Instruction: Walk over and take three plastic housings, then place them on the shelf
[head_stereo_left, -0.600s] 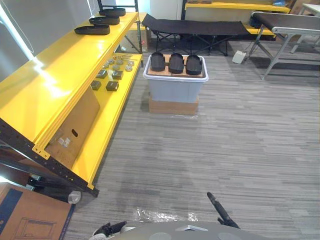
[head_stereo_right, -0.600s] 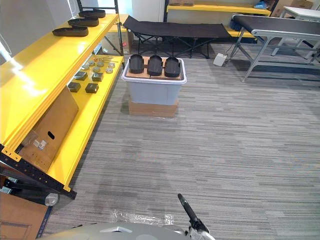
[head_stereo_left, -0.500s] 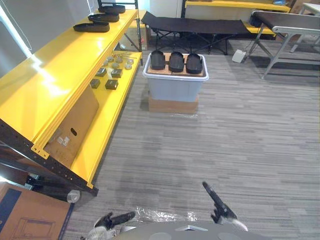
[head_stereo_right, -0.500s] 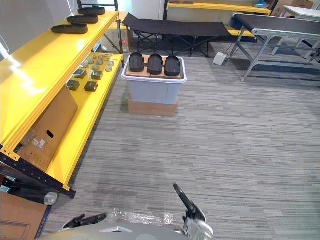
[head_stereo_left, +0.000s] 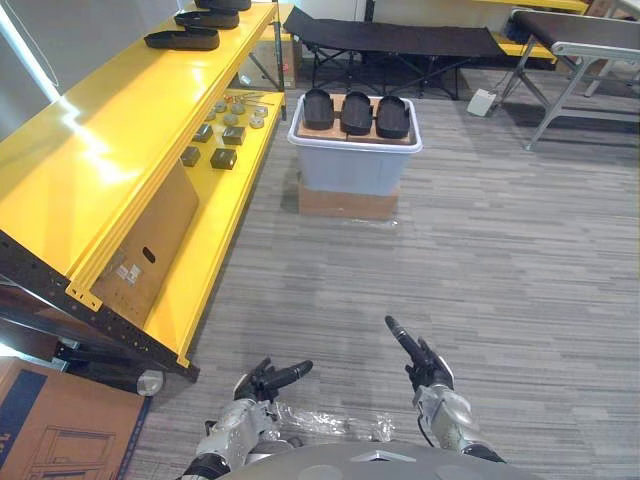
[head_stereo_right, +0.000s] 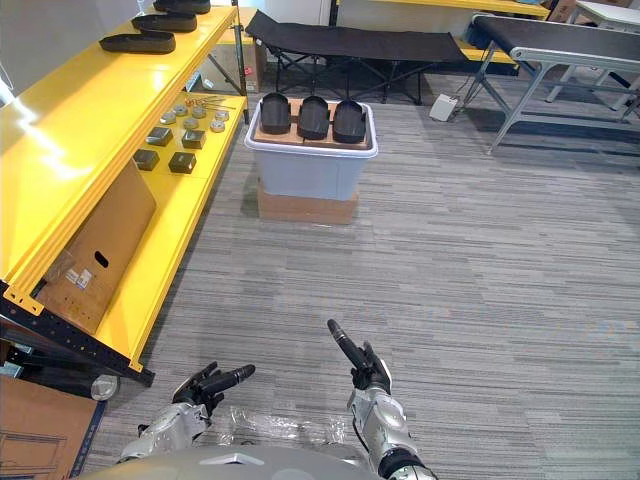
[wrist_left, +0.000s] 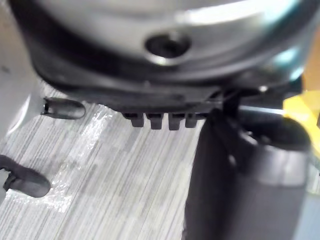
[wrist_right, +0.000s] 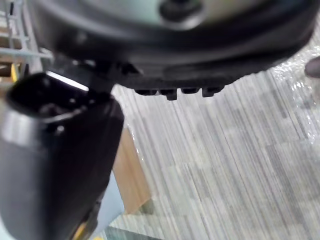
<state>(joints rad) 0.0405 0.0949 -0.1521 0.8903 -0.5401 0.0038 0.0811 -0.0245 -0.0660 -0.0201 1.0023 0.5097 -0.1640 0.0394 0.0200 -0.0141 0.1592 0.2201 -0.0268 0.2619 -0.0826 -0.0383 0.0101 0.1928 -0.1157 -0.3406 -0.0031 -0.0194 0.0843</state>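
Standing well apart from the three plastic housings atop the bin, with left hand and right hand empty, fingers straight, fetching and placing on the shelf all yet to do.

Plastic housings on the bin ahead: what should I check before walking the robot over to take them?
1. Three plastic housings lie side by side on top of the bin: ok.
2. Empty left hand, fingers straight: ok.
3. Empty right hand, fingers straight: ok.
4. Path over the floor to the bin: not ok, a clear plastic sheet lies below the hands.
5. Bare room on the yellow shelf: ok.
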